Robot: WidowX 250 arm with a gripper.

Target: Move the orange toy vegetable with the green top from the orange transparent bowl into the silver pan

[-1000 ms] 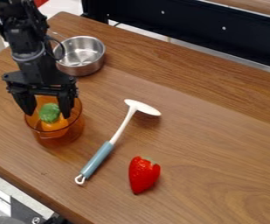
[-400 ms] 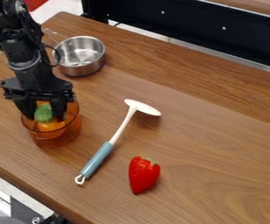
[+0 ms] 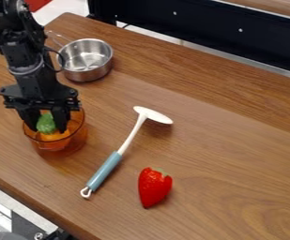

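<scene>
In the camera view, the black two-finger gripper (image 3: 47,130) is reaching down into the clear orange round container (image 3: 79,137) at the left of the frame. Since the first frame it has been shifting slightly left and lower, and its jaws have been drawing together from a wide spread. Now they are flanking the green top (image 3: 45,123) of the orange rounded toy vegetable (image 3: 54,141) closely and appear to be gripping it, though how firmly is staying unclear. The container is also sitting a little further left than at first, seemingly being nudged along.

The toy vegetable is still resting inside the container, with its green top pointing up between the jaws. That is suggesting that the work is passing from lining up to grasping, while any lifting clear of the rim is still waiting.

Elsewhere, nothing is shifting: the silver metal saucepan (image 3: 86,74) is standing at the upper left, the white utensil with a blue-grey handle (image 3: 104,171) is lying across the centre left, and the red toy strawberry (image 3: 154,188) is resting at the lower centre of the brown wooden worktop (image 3: 228,154).
</scene>
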